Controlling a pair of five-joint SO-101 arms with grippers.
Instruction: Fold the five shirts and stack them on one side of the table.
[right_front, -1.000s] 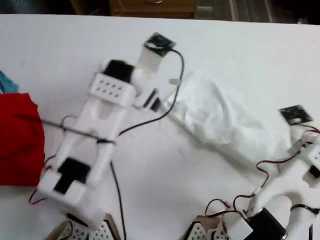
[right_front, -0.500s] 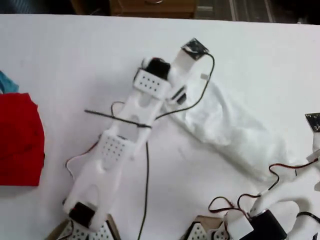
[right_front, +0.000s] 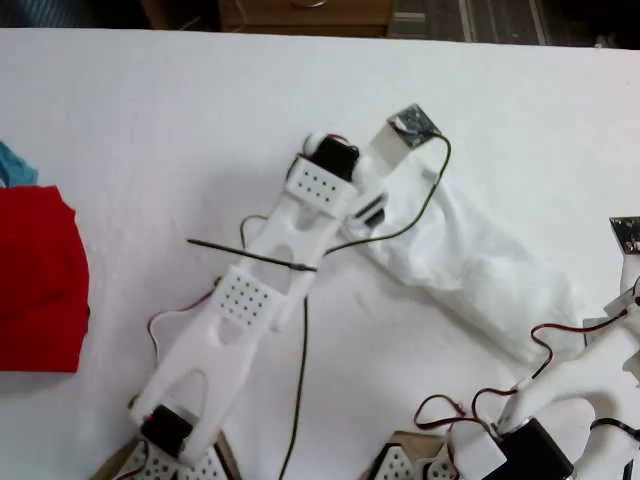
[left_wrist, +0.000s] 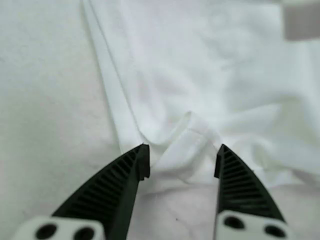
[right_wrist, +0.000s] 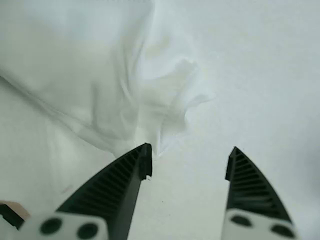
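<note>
The white shirt (right_front: 470, 265) lies bunched into a long, loose roll right of the table's middle. Its long axis runs diagonally, from a far end near the centre to a near end by the right edge. It looks like light, limp cloth that will sag and drag rather than keep a shape. I judge the best hold is a doubled hem or corner at each end, not a single layer. My left gripper (left_wrist: 182, 152) is spread wide, its jaws straddling a small folded hem at the far end without closing on it. My right gripper (right_wrist: 189, 150) is spread too, with one jaw tip at the crumpled near end's edge. Well apart, at the table's (right_front: 150, 120) left edge, a red shirt (right_front: 40, 280) sits in a compact block.
</note>
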